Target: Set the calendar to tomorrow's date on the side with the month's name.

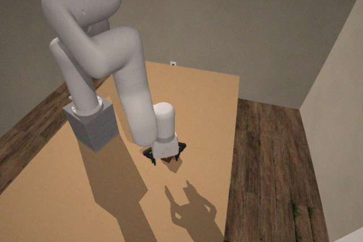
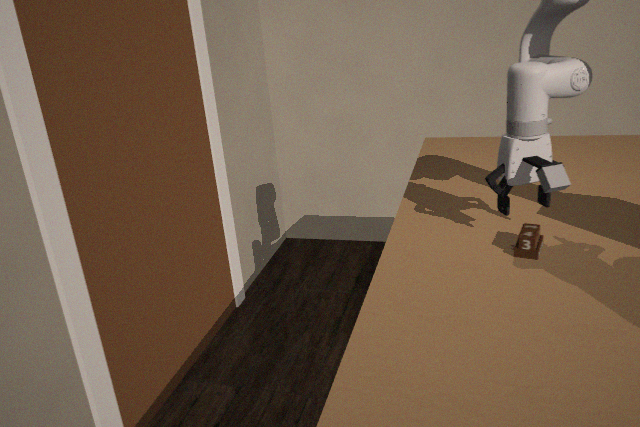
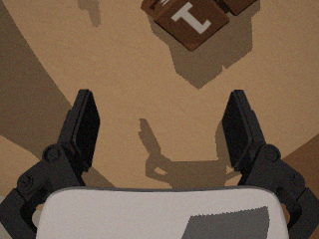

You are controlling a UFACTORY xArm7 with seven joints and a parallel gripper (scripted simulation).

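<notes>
The calendar is a small brown block on the table. In the exterior view a cube (image 2: 526, 244) shows a pale 3 on its near side. Pale marks above it are too small to read surely. The brown tray's low edge (image 2: 540, 243) shows beside it. In the wrist view one cube (image 3: 185, 31) shows a pale 1, turned aslant, on its upper face. Part of the other cube (image 3: 242, 4) shows at the top edge. In the top view the gripper hides most of the calendar (image 1: 168, 160). My gripper (image 1: 165, 161) (image 2: 524, 207) (image 3: 161, 105) is open and empty, above the table and to one side of the calendar.
The wooden table (image 1: 202, 110) (image 2: 439, 308) has its side edge near the calendar, with dark floor (image 1: 272, 157) beyond. The arm's grey base block (image 1: 96, 129) stands on the table. Shadows of the arm and gripper fall across the table.
</notes>
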